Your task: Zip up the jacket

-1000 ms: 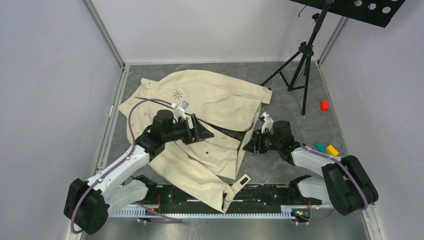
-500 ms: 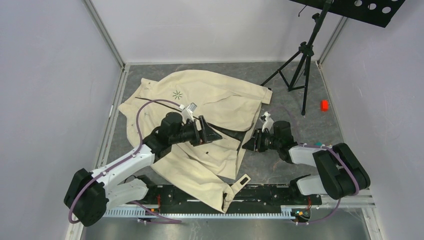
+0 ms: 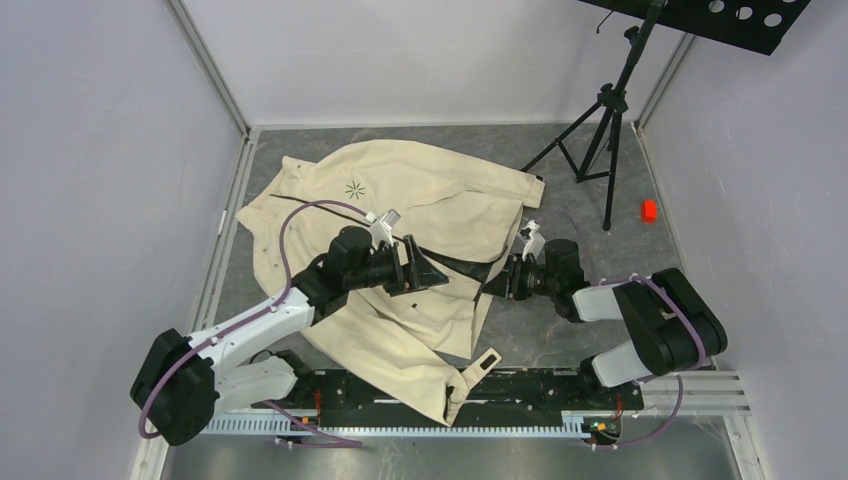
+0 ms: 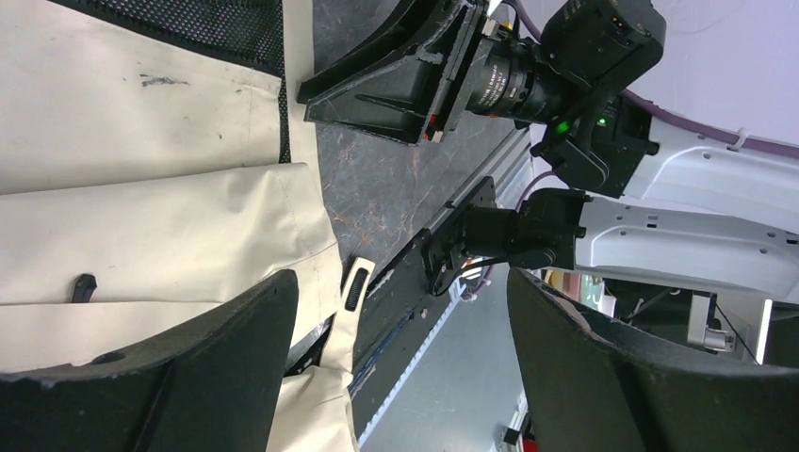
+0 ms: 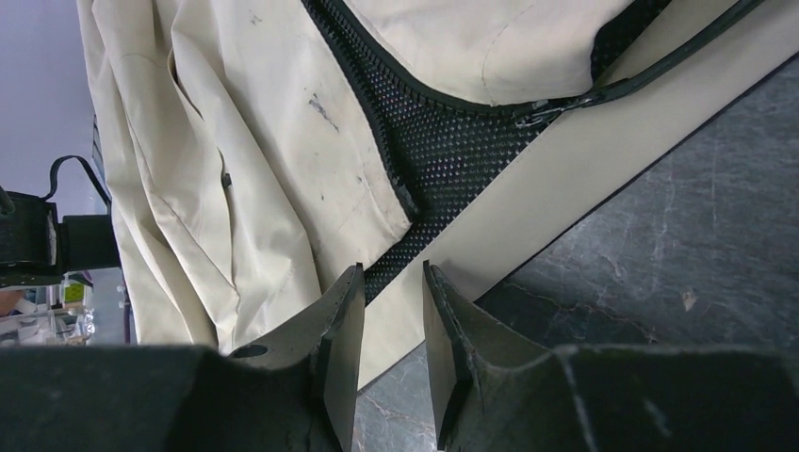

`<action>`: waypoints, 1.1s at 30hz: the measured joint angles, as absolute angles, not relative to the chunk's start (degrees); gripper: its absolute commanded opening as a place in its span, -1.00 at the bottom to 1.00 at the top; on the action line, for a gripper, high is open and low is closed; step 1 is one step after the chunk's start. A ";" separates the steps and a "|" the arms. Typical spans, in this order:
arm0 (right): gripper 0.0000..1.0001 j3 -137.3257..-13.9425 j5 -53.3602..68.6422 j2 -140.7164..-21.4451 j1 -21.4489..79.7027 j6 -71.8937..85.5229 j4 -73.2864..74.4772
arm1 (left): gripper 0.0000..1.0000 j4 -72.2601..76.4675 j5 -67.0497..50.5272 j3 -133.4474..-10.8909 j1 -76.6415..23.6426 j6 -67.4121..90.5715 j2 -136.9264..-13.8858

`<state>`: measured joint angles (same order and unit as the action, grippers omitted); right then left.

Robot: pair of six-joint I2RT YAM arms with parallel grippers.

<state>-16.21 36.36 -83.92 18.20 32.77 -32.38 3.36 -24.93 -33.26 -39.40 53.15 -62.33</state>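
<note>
My worktop (image 3: pixel 545 345) is a dark grey, marbled slab. The jacket (image 3: pixel 430 195) lies spread across it, cream side up, its front parted over dark mesh lining. The jacket's near end drapes over the black rail (image 3: pixel 540 385). Just beyond the jacket's far right corner stands a black tripod (image 3: pixel 607 100). Farther right of the jacket lies a small red block (image 3: pixel 649 210).

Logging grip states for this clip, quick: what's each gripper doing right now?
Left gripper: wide open, holding nothing.
Right gripper: jaws only narrowly apart, nothing between them, at the edge of the jacket.
</note>
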 measured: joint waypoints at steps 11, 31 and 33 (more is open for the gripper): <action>-0.25 -18.02 38.81 -90.87 17.98 34.72 -39.35 | 0.72 3.38 -24.32 -33.26 -39.64 53.19 -62.33; -0.44 -18.00 41.60 -96.84 19.51 42.33 -52.62 | 0.62 3.40 -24.21 -33.26 -39.79 53.71 -62.33; -0.60 -18.00 41.60 -97.06 19.79 42.41 -53.10 | 0.59 3.46 -24.18 -33.26 -39.88 54.13 -62.33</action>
<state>-18.00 41.60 -97.06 19.79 42.41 -53.10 3.46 -24.18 -33.26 -39.88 54.13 -62.33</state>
